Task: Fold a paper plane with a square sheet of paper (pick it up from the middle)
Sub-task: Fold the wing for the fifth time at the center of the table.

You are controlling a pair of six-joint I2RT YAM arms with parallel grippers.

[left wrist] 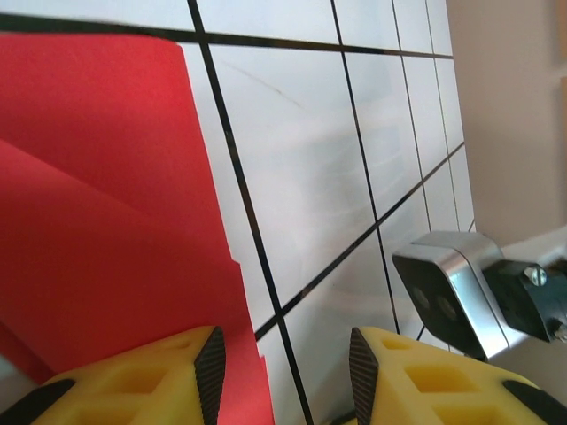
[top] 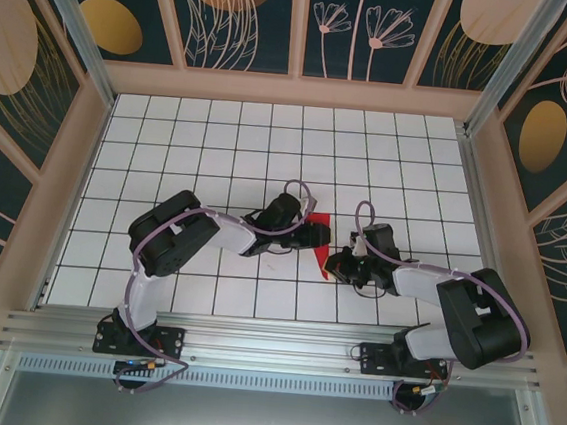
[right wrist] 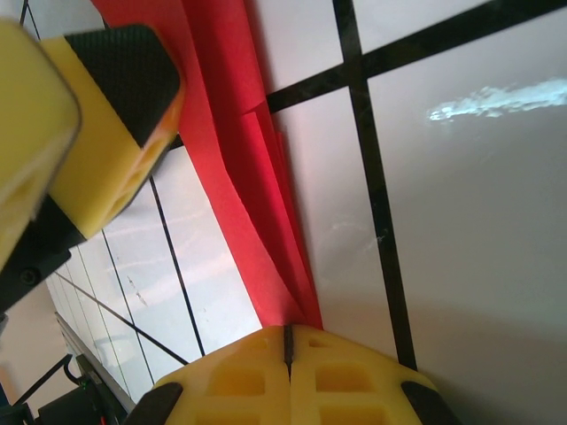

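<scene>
1. Right pincer (right wrist: 288, 341): the nearer of the 2, fingers pressed fully together. A tapering end of the red paper sheet (right wrist: 239, 177) runs right up to its tips; whether it is pinched cannot be told.
2. Left pincer (left wrist: 283, 354): just beyond, jaws partly apart, gripping nothing. Its left finger (left wrist: 199, 363) overlaps the sheet's edge.
3. Red paper sheet: folded in layers, lying on the white tiled desk (top: 220, 136) about mid-desk, under both pincers. 1 corner shows past the left pincer from above.
</scene>
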